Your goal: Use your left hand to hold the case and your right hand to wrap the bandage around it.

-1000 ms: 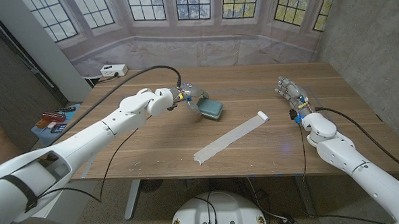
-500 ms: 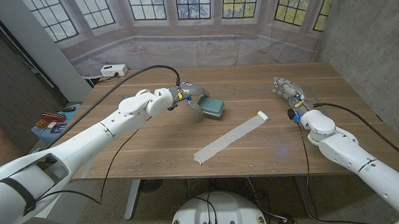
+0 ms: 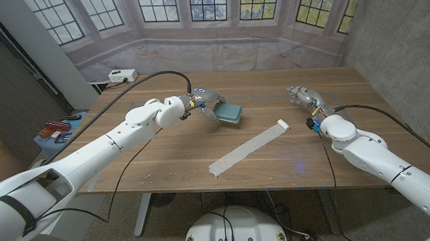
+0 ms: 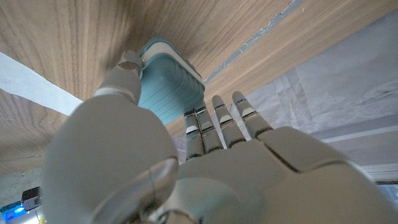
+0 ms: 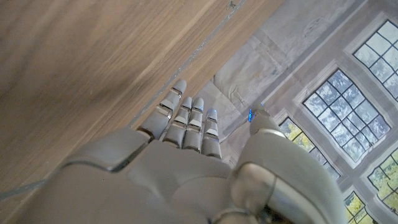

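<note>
Gripping the teal case (image 3: 228, 115) – left hand (image 3: 203, 103) fingers around it – right hand (image 3: 305, 97) empty, spread

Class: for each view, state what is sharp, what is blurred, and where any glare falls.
Head view: evenly lit, sharp case and bandage, no harsh glare. Left wrist view: left hand soft, close. Right wrist view: right hand blurred, windows bright.

Left robot hand (image 3: 203, 103) gripping; right robot hand (image 3: 304, 97) empty, fingers extended.
</note>
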Controlling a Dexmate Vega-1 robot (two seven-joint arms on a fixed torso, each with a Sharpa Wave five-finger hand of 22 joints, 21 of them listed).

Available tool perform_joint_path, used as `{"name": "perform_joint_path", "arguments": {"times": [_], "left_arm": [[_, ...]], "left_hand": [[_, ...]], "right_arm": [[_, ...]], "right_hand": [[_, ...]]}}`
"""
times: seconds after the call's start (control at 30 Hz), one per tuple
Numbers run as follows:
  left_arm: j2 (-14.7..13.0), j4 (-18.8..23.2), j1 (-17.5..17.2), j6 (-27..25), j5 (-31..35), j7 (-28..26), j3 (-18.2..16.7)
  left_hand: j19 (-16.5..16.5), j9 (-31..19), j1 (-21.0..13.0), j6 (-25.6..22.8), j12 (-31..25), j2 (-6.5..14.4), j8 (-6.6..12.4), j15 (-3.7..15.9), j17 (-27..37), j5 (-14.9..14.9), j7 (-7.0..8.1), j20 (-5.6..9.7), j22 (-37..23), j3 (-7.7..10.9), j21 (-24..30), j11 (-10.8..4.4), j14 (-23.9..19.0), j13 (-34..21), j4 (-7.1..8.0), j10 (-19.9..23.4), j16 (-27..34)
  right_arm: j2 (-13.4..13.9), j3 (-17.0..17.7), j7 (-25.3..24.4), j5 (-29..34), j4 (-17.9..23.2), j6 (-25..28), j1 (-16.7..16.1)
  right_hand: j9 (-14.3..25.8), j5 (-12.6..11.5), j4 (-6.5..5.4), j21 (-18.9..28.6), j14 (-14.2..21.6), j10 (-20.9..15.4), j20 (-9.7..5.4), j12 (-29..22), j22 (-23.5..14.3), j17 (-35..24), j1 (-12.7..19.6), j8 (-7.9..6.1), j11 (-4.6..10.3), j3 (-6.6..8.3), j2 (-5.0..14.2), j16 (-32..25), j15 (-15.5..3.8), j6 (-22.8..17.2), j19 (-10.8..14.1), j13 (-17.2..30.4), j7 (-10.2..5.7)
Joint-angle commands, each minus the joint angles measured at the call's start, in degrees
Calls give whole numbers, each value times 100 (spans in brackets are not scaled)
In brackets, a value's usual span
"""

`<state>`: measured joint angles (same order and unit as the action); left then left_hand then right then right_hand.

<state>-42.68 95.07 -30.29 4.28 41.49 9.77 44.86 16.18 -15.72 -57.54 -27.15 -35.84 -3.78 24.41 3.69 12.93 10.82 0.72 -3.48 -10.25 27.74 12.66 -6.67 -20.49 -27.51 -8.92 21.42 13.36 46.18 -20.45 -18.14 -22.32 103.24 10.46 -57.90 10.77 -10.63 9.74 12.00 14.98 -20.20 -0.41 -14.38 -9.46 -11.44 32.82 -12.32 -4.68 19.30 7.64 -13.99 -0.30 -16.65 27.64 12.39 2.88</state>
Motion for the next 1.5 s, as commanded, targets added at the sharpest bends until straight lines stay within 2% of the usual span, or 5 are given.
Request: {"name": "perform_joint_path", "arguments": {"times": [0.03,0.5,0.57,0.97,1.5], "left_arm": [[-45,32,-176,25,-208,-216,-132],[-56,16,-221,32,-273,-295,-146],[-40,-8,-214,33,-280,-321,-149],[9,-108,-196,78,-377,-472,-177],[85,-331,-189,188,-597,-698,-197]], "left_hand": [[29,-221,-81,-493,-49,201,770,16,29,26,106,27,-34,21,0,-166,-60,-38,42,199,30],[9,-201,-75,-522,-56,206,818,35,54,31,129,50,-34,27,-17,-166,-83,-70,39,227,19],[6,-199,-74,-526,-56,204,828,40,58,32,138,50,-34,28,-20,-168,-82,-76,38,231,14],[-9,-179,-66,-546,-67,207,874,65,83,38,154,60,-35,30,-32,-175,-105,-107,34,270,7],[-18,-160,-58,-590,-72,225,934,86,107,48,169,63,-35,36,-40,-217,-136,-139,35,300,2]], "right_arm": [[381,-364,-187,535,846,1656,249],[469,-858,-333,1179,1483,3039,601],[507,-1007,-354,1363,1637,3361,690],[595,-1432,-210,1823,2072,4264,944],[696,-2387,159,2556,2395,5346,1537]], "right_hand": [[17,-33,35,37,128,-152,21,-68,-25,6,136,-31,-4,21,-26,-35,1,-132,125,29,30],[21,-18,74,18,396,-466,89,-228,-25,19,420,-55,16,52,-174,-57,-19,-390,271,102,110],[21,-14,78,15,421,-512,106,-253,-25,21,454,-62,11,54,-197,-56,-12,-432,283,111,122],[27,16,64,31,656,-747,169,-404,-28,21,658,-87,23,38,-364,-73,-5,-696,479,185,158],[33,26,64,8,939,-1007,193,-580,-33,20,942,-112,54,49,-515,-99,-24,-1004,589,269,146]]}}
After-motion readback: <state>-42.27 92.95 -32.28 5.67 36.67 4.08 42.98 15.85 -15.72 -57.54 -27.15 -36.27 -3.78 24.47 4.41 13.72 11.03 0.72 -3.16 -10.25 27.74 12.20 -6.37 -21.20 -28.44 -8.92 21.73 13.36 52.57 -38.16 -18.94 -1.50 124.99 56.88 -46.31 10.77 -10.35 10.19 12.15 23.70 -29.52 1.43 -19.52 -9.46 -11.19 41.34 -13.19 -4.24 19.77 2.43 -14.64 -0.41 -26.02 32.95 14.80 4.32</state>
